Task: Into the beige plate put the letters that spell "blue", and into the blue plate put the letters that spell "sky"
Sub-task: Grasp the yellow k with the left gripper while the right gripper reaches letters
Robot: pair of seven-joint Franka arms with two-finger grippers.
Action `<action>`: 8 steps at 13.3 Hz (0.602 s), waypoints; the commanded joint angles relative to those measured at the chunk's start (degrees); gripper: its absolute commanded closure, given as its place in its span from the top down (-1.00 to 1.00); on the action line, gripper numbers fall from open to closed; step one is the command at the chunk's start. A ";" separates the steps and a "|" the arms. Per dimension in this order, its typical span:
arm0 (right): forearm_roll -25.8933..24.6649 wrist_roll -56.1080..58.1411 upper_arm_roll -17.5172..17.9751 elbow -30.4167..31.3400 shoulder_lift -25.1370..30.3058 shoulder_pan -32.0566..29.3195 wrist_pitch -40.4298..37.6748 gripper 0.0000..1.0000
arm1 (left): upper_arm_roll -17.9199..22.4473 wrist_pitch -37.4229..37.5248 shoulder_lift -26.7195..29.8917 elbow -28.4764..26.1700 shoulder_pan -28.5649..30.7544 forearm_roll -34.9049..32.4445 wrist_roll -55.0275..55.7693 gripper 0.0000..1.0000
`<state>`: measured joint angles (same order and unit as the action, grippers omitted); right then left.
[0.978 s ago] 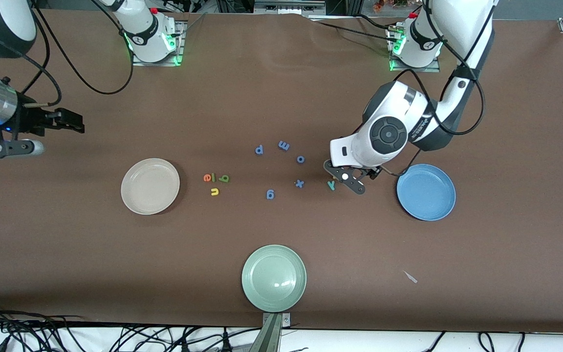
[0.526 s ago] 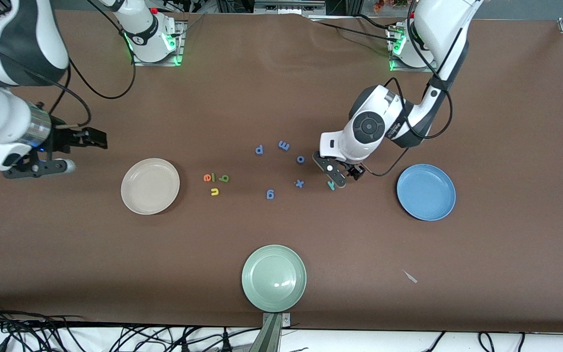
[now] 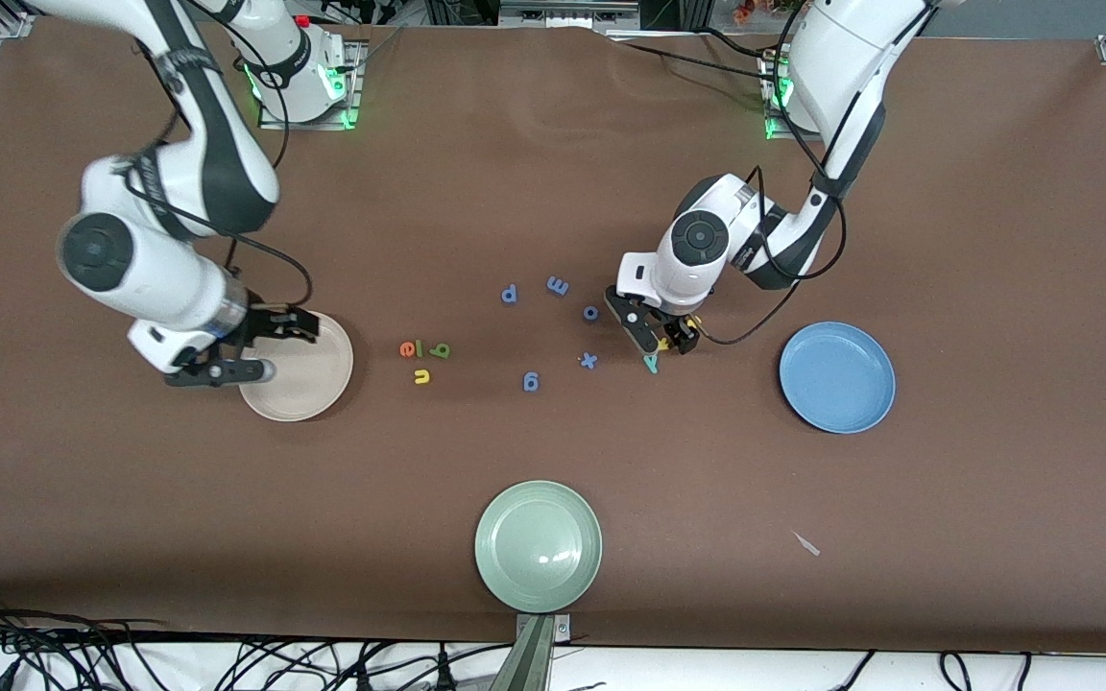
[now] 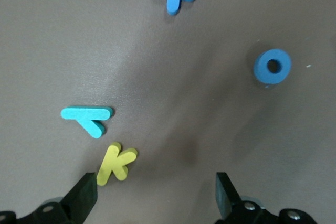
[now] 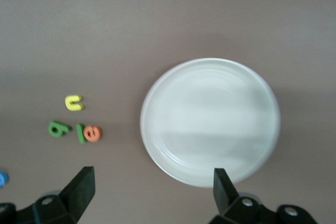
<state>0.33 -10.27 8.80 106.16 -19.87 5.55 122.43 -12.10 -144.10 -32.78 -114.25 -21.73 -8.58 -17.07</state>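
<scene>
The table (image 3: 995,240) is covered with a matt brown sheet that looks like paper or thin cloth, faintly creased near the arms' bases. The small letters, such as the yellow k (image 4: 116,162), the teal y (image 4: 88,118) and the blue o (image 4: 272,67), look like matt foam with soft, rounded edges. The beige plate (image 5: 210,121) looks smooth with a dull satin sheen, while the pale green plate (image 3: 538,545), nearer to the front camera than the letters, is glossier and carries a bright highlight.
</scene>
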 commanded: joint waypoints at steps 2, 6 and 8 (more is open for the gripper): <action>-1.29 -7.64 0.52 0.36 -5.69 4.72 6.50 1.00 | 0.24 -1.36 -0.35 0.61 0.28 -4.51 -0.77 0.83; -2.79 -11.60 0.43 7.91 -6.23 6.40 17.91 1.00 | 0.24 -3.90 -1.14 0.70 0.28 -8.55 -0.77 0.67; -3.31 -13.80 0.43 8.36 -7.28 7.72 18.81 0.99 | 0.24 -4.70 -1.49 0.61 0.37 -9.35 -0.77 0.50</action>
<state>-1.42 -20.99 9.22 112.84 -27.53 12.35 139.35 -11.94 -147.54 -33.45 -114.05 -21.59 -15.86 -17.21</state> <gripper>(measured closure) 0.000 0.176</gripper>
